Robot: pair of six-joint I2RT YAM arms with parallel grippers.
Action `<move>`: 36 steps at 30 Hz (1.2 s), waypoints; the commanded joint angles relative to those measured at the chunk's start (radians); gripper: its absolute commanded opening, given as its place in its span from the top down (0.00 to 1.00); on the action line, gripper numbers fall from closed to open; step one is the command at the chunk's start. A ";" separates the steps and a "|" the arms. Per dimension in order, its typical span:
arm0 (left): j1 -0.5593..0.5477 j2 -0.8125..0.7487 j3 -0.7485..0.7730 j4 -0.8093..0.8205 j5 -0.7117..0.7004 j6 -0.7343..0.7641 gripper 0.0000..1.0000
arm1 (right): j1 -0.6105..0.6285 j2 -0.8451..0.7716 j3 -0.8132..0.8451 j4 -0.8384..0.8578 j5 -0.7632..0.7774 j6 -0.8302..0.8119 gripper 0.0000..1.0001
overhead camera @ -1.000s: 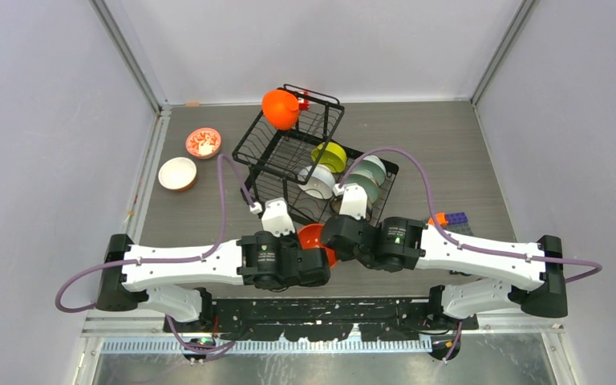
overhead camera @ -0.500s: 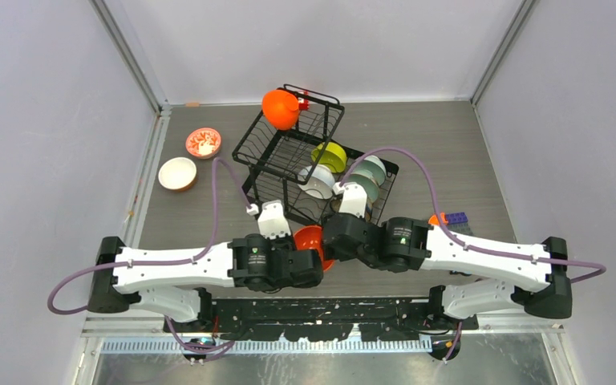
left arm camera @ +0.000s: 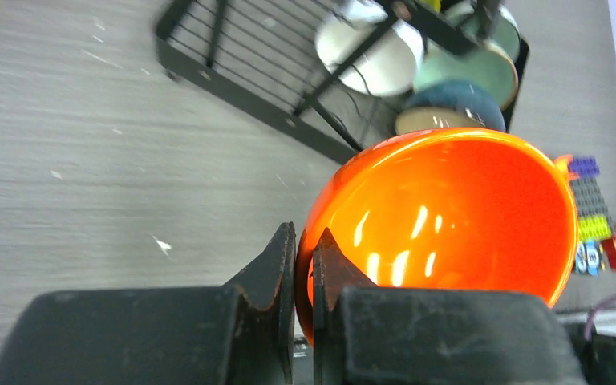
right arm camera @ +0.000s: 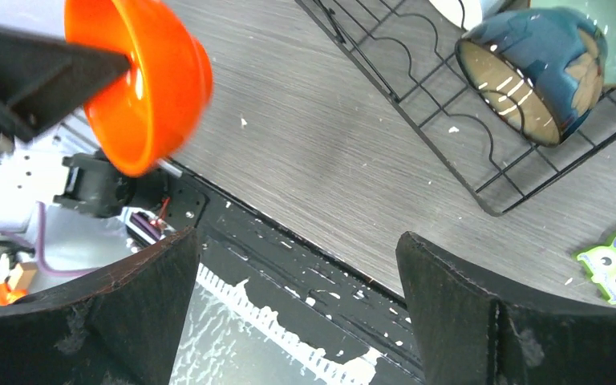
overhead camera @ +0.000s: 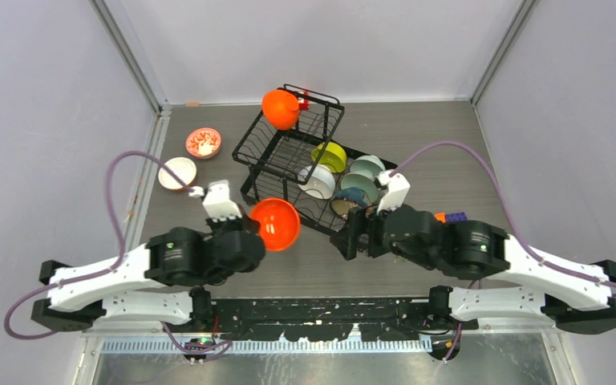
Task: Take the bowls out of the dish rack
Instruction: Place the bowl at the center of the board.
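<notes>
Left wrist view: left tool clamps the rim of the orange bowl; right tool gapes empty. Carrying step, I judge; next, lower it onto the counter beside the white bowl.

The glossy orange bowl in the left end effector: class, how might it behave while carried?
The glossy orange bowl looks slippery, given its sheen. Pinched at the rim alone by the left end effector, it may pivot.
</notes>
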 commanded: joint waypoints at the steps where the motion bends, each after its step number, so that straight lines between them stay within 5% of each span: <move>1: 0.100 -0.118 0.039 -0.028 -0.163 0.207 1.00 | 0.006 -0.094 -0.005 0.047 -0.033 -0.125 0.04; 7: 0.349 -0.149 0.091 0.063 -0.101 0.470 1.00 | 0.006 -0.153 -0.080 0.109 -0.045 -0.195 0.04; 13: 0.690 -0.048 0.186 0.195 0.156 0.654 1.00 | 0.006 -0.159 -0.096 0.114 -0.026 -0.223 0.04; 20: 1.158 0.041 0.216 0.286 0.529 0.636 1.00 | 0.006 -0.262 -0.152 0.130 -0.020 -0.243 0.04; 26: 1.516 0.128 0.066 0.390 0.826 0.505 1.00 | 0.006 -0.366 -0.247 0.181 -0.020 -0.238 0.04; 36: 1.564 0.271 -0.140 0.557 0.885 0.436 1.00 | 0.006 -0.377 -0.350 0.248 -0.045 -0.226 0.05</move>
